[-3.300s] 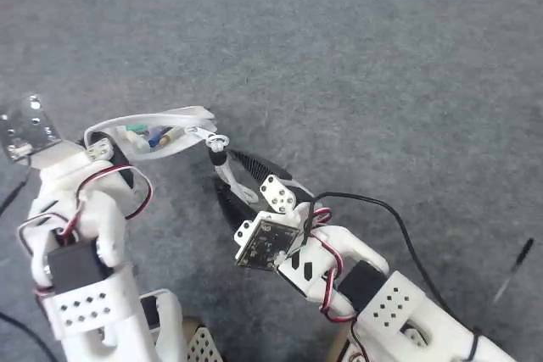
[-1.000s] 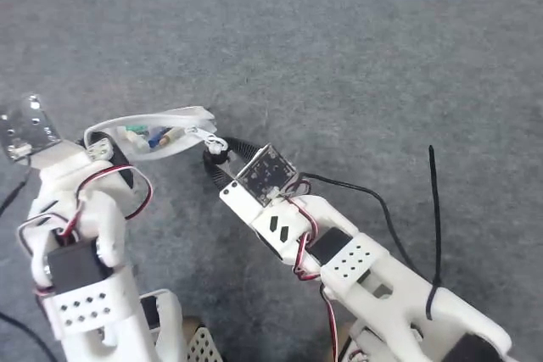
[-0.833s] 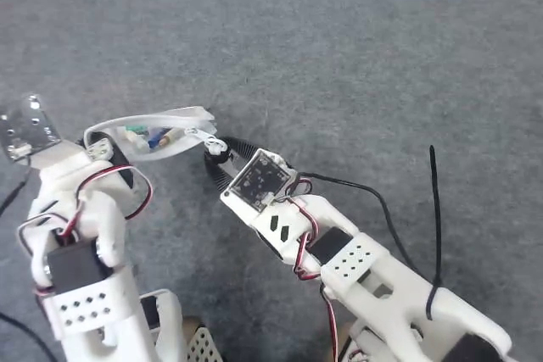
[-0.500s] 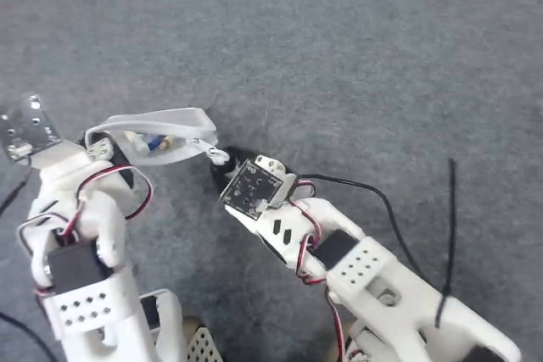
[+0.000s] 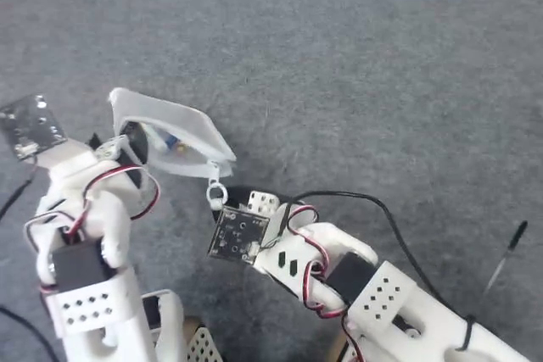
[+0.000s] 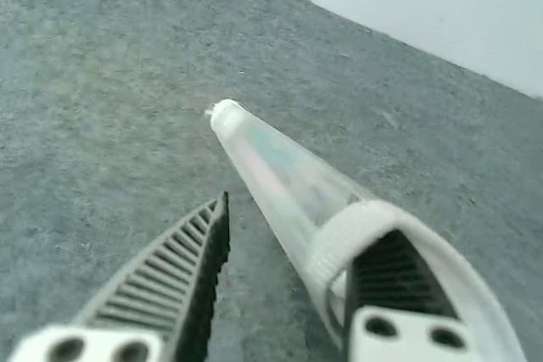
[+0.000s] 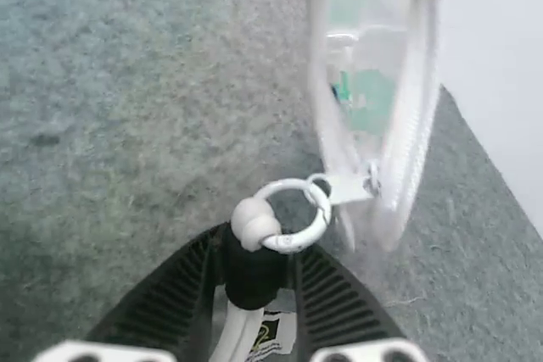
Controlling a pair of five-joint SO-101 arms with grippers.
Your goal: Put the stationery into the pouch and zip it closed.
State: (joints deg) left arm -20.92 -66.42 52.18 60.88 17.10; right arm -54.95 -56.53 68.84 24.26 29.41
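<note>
The translucent white pouch [image 5: 174,129] is raised off the grey carpet and tipped on its side, with green and blue stationery [image 7: 356,95] showing inside. In the left wrist view the pouch [image 6: 271,158] runs edge-on along one finger of my left gripper [image 6: 297,218], its white rim draped over that finger [image 6: 399,264]. The other finger stands apart, with carpet showing in the gap. My left gripper [image 5: 127,143] sits at the pouch's left end. My right gripper [image 7: 259,247] is shut on the zipper pull, whose ring [image 7: 293,214] and white bead hang from the pouch corner [image 5: 217,194].
Grey carpet [image 5: 382,82] stretches open behind and to the right of the arms. A black cable [image 5: 399,235] loops over the right arm, and a thin black strand [image 5: 509,258] sticks up at the right edge. Both arm bases crowd the front.
The pouch has tilted, still raised at the left arm, with its right end now lower. My right gripper has moved lower, holding the zipper pull close to the pouch corner.
</note>
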